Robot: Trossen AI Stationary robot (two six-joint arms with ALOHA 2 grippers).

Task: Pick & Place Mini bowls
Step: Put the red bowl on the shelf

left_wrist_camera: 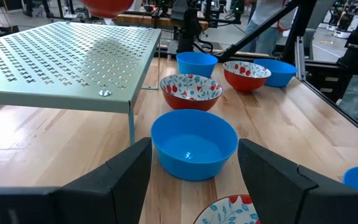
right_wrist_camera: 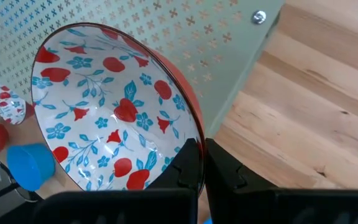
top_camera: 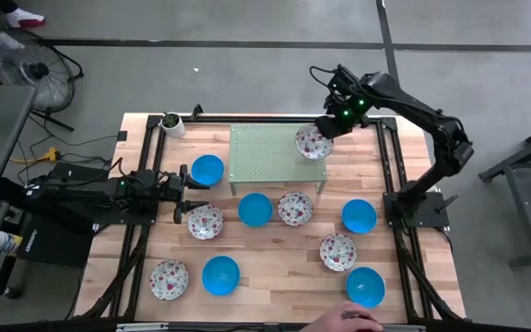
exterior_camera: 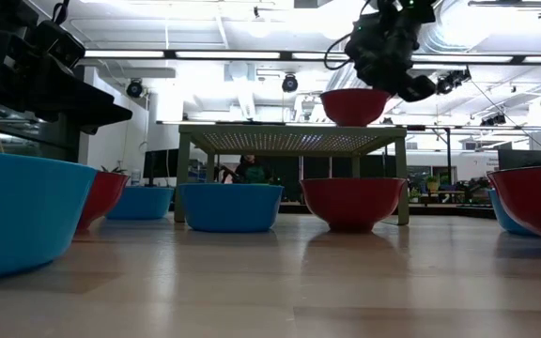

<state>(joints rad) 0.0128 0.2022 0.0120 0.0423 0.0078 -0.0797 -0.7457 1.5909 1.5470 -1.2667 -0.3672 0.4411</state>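
We see the right gripper (top_camera: 325,129) clamped on the rim of a floral bowl (top_camera: 312,143), which is held in the air above the right end of the green perforated rack (top_camera: 265,157). The left gripper (top_camera: 181,195) waits with its fingers apart just left of the rack, near a blue bowl (top_camera: 207,170). More bowls, blue and floral, lie on the counter (top_camera: 275,277) in front of the rack.

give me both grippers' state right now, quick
Left gripper: open, holding nothing, low over the table behind a blue bowl.
Right gripper: shut on the rim of a floral bowl at the green perforated rack.
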